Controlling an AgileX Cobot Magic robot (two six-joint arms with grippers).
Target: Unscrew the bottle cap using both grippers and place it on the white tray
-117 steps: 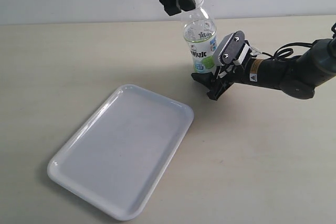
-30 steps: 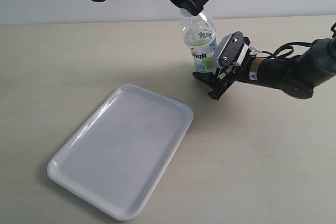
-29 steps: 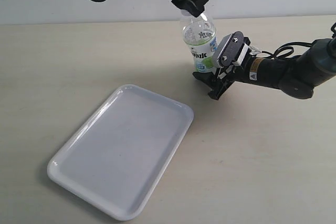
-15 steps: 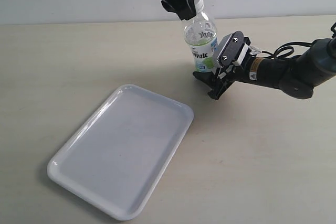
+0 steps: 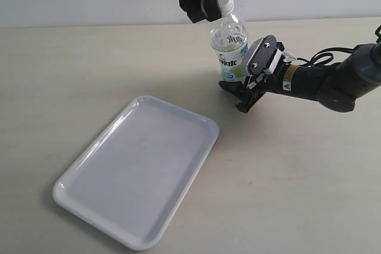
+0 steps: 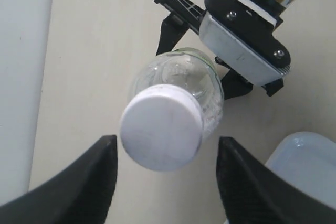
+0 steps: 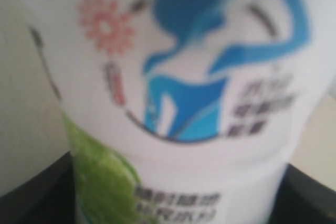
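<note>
Exterior view: noted the bottle point(image 5: 229, 49) standing on the table point(image 5: 297, 176), past the far corner of the white tray point(image 5: 137, 171) and well apart from it. Bottle cap point(image 5: 224, 2) on the neck. Left gripper point(image 5: 204, 10) up beside the cap. Right gripper point(image 5: 235, 92) clamped low on the bottle.

Left wrist view: found the left gripper's fingers point(image 6: 79, 182) spread wide, cap point(image 6: 161, 128) between them, touching neither.

Right wrist view: blurred label point(image 7: 189, 77) filling the frame, dark fingers point(image 7: 31, 195) on either side of the bottle.
</note>
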